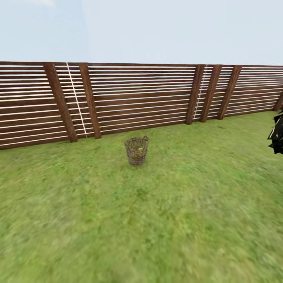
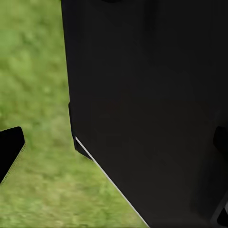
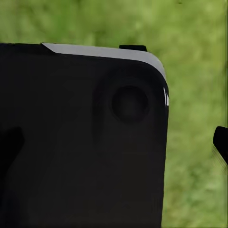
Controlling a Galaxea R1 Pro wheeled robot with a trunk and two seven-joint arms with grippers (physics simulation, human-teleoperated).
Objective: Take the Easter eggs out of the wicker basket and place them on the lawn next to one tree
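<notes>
One wicker basket (image 1: 136, 150) stands upright on the lawn (image 1: 157, 220) well ahead of the robot, a little short of the brown slatted fence (image 1: 137, 98), with a glimpse of yellow egg (image 1: 138, 149) through its weave, and it lies far from either pincer, whose released or clenched state I cannot tell, since the wrist views show mostly the robot's dark body (image 2: 152, 104) with blurred grass beside it. Open grass spreads on every side of the basket, bounded behind by the fence, with dark angular foliage (image 1: 277, 135) at the right edge and pale sky above.
</notes>
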